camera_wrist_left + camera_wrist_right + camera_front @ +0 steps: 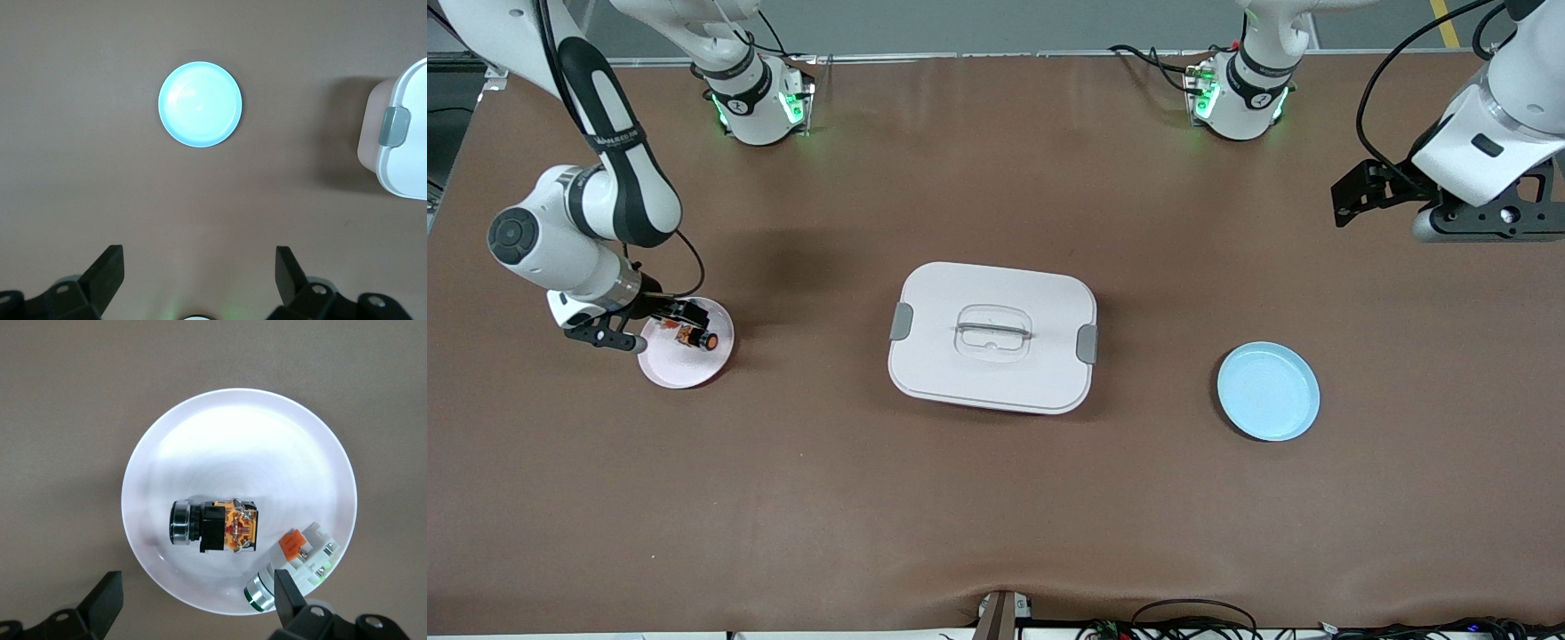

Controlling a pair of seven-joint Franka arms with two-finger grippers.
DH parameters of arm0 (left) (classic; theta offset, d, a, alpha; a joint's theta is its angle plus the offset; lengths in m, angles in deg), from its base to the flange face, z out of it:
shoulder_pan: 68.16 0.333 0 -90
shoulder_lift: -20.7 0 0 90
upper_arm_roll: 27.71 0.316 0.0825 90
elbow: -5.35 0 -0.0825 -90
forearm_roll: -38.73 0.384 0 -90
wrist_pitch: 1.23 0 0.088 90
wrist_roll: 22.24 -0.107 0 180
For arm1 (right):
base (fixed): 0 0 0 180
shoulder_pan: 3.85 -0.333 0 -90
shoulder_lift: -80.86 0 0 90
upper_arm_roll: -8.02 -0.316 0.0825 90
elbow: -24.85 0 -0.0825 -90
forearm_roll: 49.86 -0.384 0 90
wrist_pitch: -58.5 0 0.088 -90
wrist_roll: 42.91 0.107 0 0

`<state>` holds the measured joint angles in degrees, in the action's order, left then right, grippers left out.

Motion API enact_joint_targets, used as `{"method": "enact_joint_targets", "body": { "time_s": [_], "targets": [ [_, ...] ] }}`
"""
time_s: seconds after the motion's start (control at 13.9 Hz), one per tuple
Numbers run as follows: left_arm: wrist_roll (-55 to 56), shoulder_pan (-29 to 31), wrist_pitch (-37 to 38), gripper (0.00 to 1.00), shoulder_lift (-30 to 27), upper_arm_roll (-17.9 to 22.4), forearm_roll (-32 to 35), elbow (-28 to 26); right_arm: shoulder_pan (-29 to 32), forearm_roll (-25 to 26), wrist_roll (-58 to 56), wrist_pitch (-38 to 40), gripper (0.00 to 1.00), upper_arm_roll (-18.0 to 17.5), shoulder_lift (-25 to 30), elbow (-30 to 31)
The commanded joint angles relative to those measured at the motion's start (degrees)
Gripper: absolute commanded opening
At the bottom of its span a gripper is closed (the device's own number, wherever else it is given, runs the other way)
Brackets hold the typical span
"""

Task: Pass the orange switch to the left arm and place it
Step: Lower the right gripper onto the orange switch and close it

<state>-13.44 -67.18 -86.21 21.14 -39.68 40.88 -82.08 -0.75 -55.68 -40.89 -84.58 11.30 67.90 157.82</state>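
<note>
The orange switch (699, 339) lies on its side on a small pink plate (685, 369) toward the right arm's end of the table. In the right wrist view the switch (213, 527) shows an orange body, black ring and dark end on the plate (240, 447). My right gripper (680, 318) hovers low over this plate, open and empty (197, 593), the switch just ahead of its fingertips. The white lidded box (992, 336) stands mid-table. My left gripper (1347, 200) waits high over the left arm's end, open and empty (199, 267).
A clear-and-silver part with an orange bit (293, 570) lies on the pink plate beside the switch, close to one right finger (288, 597). An empty blue plate (1268, 391) sits between the box and the left arm's end; it also shows in the left wrist view (200, 104), with the box's corner (400, 133).
</note>
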Motion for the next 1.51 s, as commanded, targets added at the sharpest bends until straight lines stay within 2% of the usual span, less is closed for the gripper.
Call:
{"method": "enact_joint_targets", "body": {
  "time_s": [0.0,0.43,1.08,1.15,1.22,1.37,1.44],
  "targets": [
    [-0.1,0.16,1.04,1.0,0.36,-0.34,-0.13,0.94,0.68,-1.21,0.27,-0.18,1.0,-0.47,-1.81,-1.4],
    [-0.1,0.16,1.04,1.0,0.36,-0.34,-0.04,0.94,0.94,-1.03,0.27,-2.02,1.0,-0.47,-7.51,-4.91],
    [-0.45,0.42,1.04,1.0,0.27,-0.34,-0.04,1.03,0.76,-1.12,0.27,-7.83,1.0,-0.47,-12.36,-5.27],
    [-0.45,0.51,1.04,1.0,0.27,-0.34,-0.04,1.03,0.68,-1.21,0.27,-7.83,0.88,-0.47,-12.36,-5.09],
    [-0.45,0.51,1.04,1.0,0.27,-0.34,-0.04,1.03,0.68,-1.21,0.27,-7.83,0.69,-0.55,-12.36,-5.09],
    [-0.45,0.51,1.04,1.0,0.27,-0.34,-0.04,1.03,0.68,-1.12,-0.34,-7.83,0.4,-0.47,-12.27,-5.09],
    [-0.54,0.6,1.04,1.0,0.27,-0.34,-0.04,1.03,0.68,-1.12,-0.61,-7.74,0.3,-0.47,-12.27,-5.09]
  ]
}}
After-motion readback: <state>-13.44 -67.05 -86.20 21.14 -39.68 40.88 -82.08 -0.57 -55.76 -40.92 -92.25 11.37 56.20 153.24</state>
